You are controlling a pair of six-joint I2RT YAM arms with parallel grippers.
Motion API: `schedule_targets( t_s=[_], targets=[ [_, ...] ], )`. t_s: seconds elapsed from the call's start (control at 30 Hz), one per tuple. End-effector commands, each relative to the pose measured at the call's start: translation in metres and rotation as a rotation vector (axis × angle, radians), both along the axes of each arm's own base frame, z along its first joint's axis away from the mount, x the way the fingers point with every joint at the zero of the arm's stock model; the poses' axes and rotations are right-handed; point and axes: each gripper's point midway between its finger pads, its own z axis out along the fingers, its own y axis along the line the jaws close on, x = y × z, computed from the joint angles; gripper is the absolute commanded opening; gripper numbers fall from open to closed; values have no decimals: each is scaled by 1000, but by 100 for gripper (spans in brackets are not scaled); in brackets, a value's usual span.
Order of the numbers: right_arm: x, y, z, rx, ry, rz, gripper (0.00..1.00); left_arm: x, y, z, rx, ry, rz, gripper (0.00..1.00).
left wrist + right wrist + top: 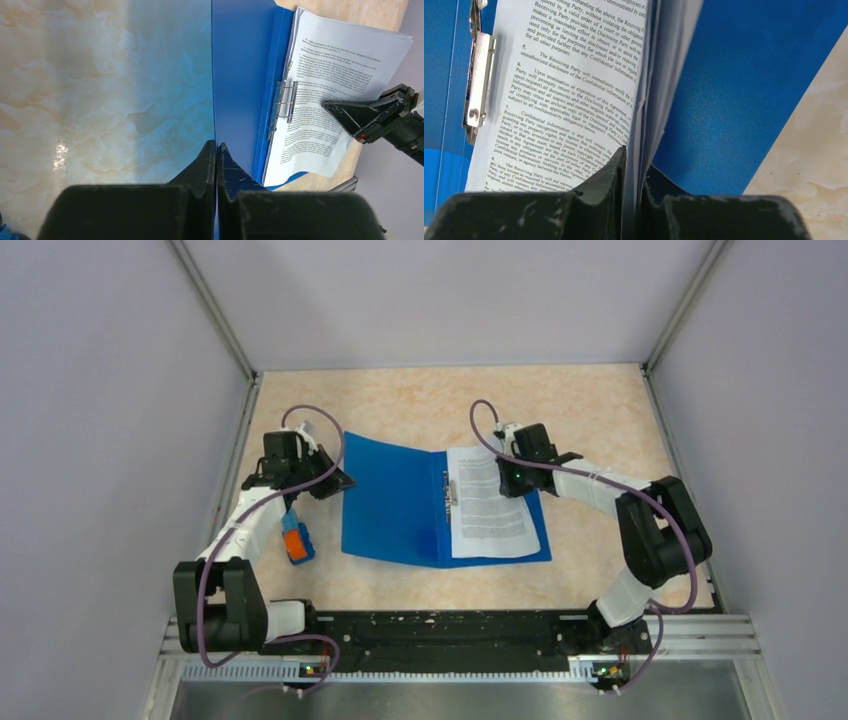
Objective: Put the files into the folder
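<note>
The folder [395, 505] is lying open on the counter [420, 400], the files [487, 505] resting on its 3 o'clock half. Its 9 o'clock cover edge is being clamped by the left fingers [202, 165]. The files' 3 o'clock edge is being pinched by the right fingers [611, 172].

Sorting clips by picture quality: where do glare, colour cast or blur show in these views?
Top view: even light, soft shadows. Left wrist view: blue cast over the table beside the folder, one glare spot. Right wrist view: print on the sheets sharp mid-frame, their near edge blurred.
</note>
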Motion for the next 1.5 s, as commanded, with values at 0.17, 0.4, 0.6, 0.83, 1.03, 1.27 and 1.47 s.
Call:
schedule_targets(
  t_s=[0.17,0.4,0.6,0.83,1.03,1.27,1.47],
  targets=[
    [8,10,7,1,-25,43,15,15,3,16,31,-61,-2,0],
    [10,3,10,-20,-13,-20,48,15,6,17,44,-64,7,0],
    [16,-12,12,-44,-3,-101,95,15,7,18,55,-67,6,0],
    [20,-40,11,-53,27,-226,99,15,8,21,62,-74,6,0],
    [21,-61,14,-76,30,-321,99,15,8,22,66,-78,3,0],
    [20,-89,28,-118,-5,-518,99,17,8,33,66,-100,0,0],
    [14,-99,50,-92,-54,-620,99,20,9,41,72,-107,4,0]
  ],
)
